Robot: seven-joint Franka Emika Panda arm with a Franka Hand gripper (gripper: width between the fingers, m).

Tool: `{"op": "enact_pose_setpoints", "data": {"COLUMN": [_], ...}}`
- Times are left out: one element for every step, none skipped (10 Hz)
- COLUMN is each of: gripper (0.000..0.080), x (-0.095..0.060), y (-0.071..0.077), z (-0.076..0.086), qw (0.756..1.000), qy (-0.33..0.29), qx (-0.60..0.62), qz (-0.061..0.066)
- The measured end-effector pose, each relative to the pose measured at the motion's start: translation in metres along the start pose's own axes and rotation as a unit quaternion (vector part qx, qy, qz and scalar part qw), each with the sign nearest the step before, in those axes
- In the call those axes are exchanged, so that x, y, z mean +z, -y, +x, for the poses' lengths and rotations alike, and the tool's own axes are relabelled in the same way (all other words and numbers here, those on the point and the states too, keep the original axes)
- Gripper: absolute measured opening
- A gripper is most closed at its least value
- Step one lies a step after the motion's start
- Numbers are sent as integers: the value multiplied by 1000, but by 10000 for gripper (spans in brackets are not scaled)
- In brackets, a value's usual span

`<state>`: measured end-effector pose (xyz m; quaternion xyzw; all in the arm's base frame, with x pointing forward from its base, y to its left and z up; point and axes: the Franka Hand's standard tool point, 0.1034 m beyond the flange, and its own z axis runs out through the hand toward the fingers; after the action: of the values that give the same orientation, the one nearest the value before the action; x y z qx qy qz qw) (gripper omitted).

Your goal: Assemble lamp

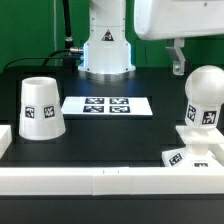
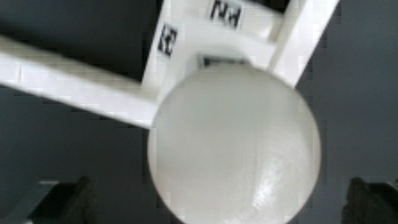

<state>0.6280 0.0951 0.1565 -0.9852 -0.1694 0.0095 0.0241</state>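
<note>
The white round-headed bulb stands upright on the flat square base at the exterior view's right, near the front rail. The tapered shade stands apart at the exterior view's left. My gripper hangs just above the bulb, centred over it. In the wrist view the bulb's head fills the middle, with my gripper open and one dark finger showing on either side of it, not touching. The tagged base shows beyond the head.
The marker board lies flat mid-table between shade and bulb. A white rail edges the table's front and also shows in the wrist view. The arm's white pedestal stands at the back.
</note>
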Motion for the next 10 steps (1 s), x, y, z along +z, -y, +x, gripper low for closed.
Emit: {"op": "enact_pose_setpoints", "data": {"gripper": [698,698,698,698,698,698,698,698,698,698], "x": [0,0,1,6,10,14,18,21,22,23], "y": [2,0,-1,-2,-4,-4,-5,-5,-6,-6], "z": [2,5,5,7,8,7,7,8,7,6], "qw": [1000,1000,1000,1000,1000,1000,1000,1000,1000,1000], "qy": [18,6,4,-2,-9,-9,-9,-11,-10,-9], "qx": [-1,0,-3,-10,-13,-16,-16,-16,-15,-15], "qz": [6,3,2,-4,-8,-8,-7,-8,-7,-7]}}
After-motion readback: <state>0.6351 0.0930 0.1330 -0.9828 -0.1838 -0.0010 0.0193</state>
